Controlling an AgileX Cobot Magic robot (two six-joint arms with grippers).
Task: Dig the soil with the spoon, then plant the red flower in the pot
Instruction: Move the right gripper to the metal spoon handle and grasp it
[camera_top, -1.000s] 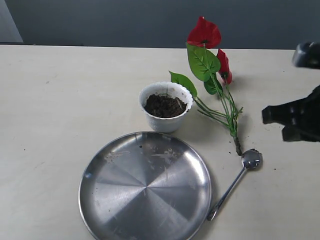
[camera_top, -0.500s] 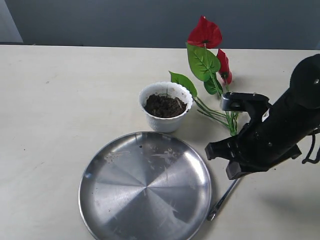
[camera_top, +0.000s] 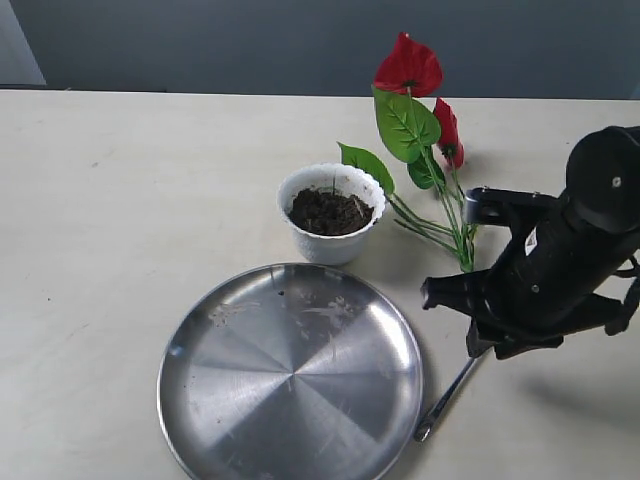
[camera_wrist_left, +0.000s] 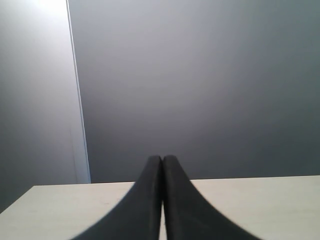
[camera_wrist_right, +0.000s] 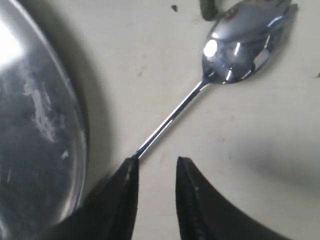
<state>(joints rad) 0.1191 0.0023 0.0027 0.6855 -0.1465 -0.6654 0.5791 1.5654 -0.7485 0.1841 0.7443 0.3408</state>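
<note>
The slim, shiny silver metal teaspoon (camera_wrist_right: 172, 117) lies flat on the pale tabletop (camera_top: 130, 190) just beside the large round steel plate (camera_top: 290, 380). Its bowl points toward the stem end of the artificial red flower with broad green leaves (camera_top: 408, 66), which lies on the table beside the small white scalloped plastic pot (camera_top: 325, 248). The dark crumbly soil (camera_top: 328, 211) in the pot looks undisturbed, so the step in hand seems to be the first one: picking up the spoon. The right gripper (camera_wrist_right: 156, 167) hangs low over the handle with its jaws a narrow gap apart and nothing between them. In the right wrist view the handle runs under the tip of one finger rather than into the gap. The next move probably calls for a small sideways shift so the thin handle sits between the jaws, then a descent to the table and a firm close, since so flat and slick a handle may slip. The left gripper (camera_wrist_left: 162, 167) is raised clear of the table, its fingers pressed together and holding nothing.
</note>
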